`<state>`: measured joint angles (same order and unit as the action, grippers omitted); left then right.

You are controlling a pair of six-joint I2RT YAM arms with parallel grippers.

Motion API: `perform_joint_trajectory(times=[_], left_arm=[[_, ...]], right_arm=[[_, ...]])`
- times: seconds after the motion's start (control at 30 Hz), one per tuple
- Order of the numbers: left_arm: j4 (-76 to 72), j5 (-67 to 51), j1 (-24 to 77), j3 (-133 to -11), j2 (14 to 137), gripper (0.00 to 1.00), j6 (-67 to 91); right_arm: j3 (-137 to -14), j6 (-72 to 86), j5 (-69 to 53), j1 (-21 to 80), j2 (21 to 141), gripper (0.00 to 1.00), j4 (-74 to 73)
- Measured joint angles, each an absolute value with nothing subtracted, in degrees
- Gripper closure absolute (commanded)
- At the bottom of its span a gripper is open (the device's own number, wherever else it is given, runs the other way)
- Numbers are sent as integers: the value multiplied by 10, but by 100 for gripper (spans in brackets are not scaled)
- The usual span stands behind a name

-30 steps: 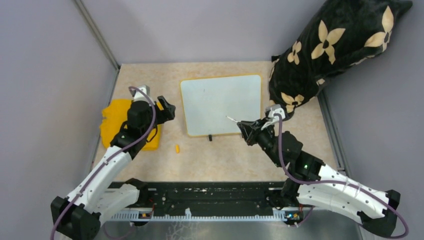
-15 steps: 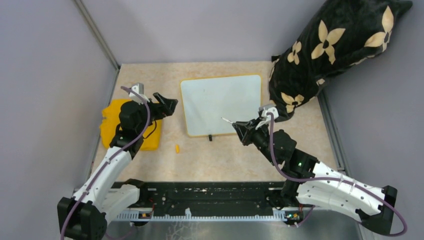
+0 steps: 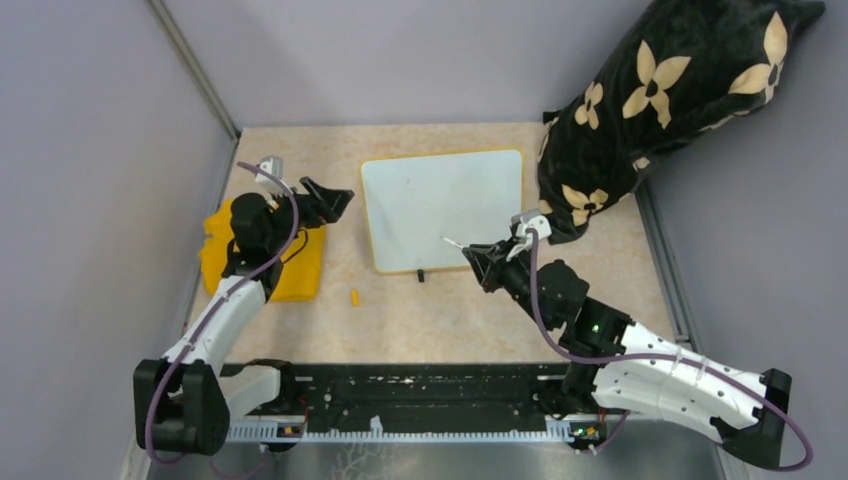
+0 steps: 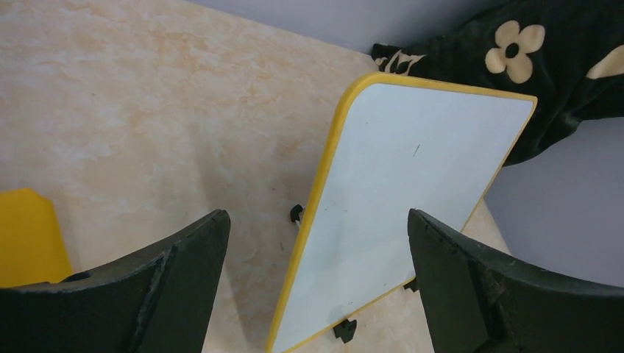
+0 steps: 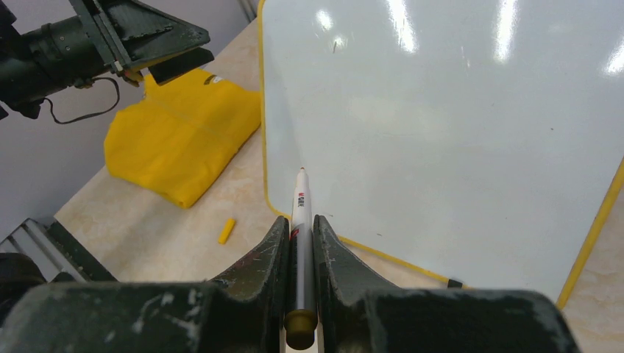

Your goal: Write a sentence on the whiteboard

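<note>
The whiteboard (image 3: 442, 208) lies flat in the middle of the table, white with a thin yellow rim and black feet on its near edge; it also shows in the left wrist view (image 4: 412, 198) and the right wrist view (image 5: 456, 147). No sentence shows on it, only a tiny dark mark. My right gripper (image 3: 483, 262) is shut on a white marker (image 5: 301, 220), whose tip hangs over the board's near left part. My left gripper (image 3: 335, 203) is open and empty, just left of the board's left edge.
A folded yellow cloth (image 3: 262, 250) lies at the left under the left arm. A small yellow marker cap (image 3: 354, 296) lies on the table near the board's near left corner. A black pillow with cream flowers (image 3: 660, 100) stands at the back right.
My left gripper has turned and shifted a little toward the back of the table. My right gripper with the marker has shifted slightly left over the board's near edge.
</note>
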<state>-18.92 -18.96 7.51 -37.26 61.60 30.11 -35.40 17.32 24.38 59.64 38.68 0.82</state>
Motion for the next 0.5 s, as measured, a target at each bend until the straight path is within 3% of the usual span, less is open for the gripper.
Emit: perform_joint_trajectory(times=[0.27,0.5], left_arm=[[-335,-384,35,-346,716,10,350],[-547,-536,-22,-345,875,14,456]], right_arm=[[-357,143,244,596,391,100,12],[-358,133,234,596,402,100,25]])
